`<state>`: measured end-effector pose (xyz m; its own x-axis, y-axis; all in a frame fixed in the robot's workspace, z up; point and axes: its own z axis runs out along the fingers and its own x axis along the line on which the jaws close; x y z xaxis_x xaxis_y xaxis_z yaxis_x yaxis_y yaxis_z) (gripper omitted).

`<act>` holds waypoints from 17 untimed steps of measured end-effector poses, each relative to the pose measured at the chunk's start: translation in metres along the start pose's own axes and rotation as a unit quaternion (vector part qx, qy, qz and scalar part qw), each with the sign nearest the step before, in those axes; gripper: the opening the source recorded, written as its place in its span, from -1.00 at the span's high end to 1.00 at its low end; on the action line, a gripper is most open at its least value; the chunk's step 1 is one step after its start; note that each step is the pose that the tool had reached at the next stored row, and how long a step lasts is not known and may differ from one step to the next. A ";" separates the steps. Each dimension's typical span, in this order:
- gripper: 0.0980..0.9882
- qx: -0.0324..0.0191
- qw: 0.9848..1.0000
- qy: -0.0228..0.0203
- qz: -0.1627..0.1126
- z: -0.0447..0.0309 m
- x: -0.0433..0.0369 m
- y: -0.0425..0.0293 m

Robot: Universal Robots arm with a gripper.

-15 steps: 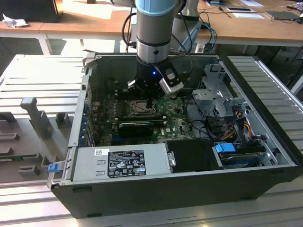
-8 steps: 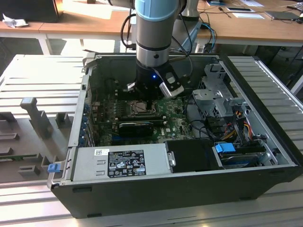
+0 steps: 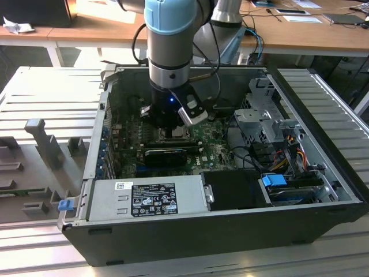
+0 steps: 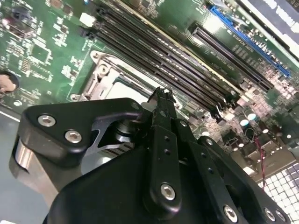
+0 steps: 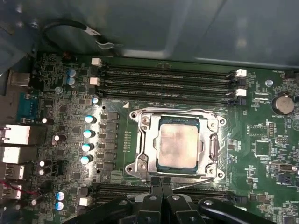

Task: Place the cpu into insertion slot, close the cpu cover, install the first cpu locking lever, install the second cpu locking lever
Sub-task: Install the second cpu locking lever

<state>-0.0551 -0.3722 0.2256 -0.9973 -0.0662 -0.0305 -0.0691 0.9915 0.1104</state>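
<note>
The cpu (image 5: 176,145), a dull silver-grey square, lies flat in the insertion slot on the green motherboard (image 5: 117,112). The cpu cover (image 5: 144,140), a metal frame with a square opening, lies down around the chip. A thin wire lever (image 5: 198,182) runs along the socket edge closest to my gripper. My gripper (image 5: 161,187) hovers just off that edge, its black fingers pressed together and shut. In the second wrist view a fingertip (image 4: 163,95) stands over the socket frame (image 4: 100,77). In the exterior view the gripper (image 3: 172,128) reaches down into the open computer case (image 3: 190,239).
Long memory slots (image 5: 168,79) run beside the socket. A black card (image 3: 166,154) stands in the board near the gripper. The power supply (image 3: 144,199), a metal drive cage (image 3: 259,115) and bundled cables (image 3: 285,153) crowd the case around the arm.
</note>
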 end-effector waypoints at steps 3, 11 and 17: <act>0.98 0.000 1.000 0.000 -0.002 0.0103 0.0010 -0.0011; 0.98 -0.023 1.000 -0.002 -0.003 0.0110 0.0094 -0.0137; 0.98 -0.056 0.998 -0.004 -0.004 0.0097 0.0219 -0.0229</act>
<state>-0.0751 -0.3953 0.2128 -0.9965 -0.0733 -0.0400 -0.0804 0.9721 0.2206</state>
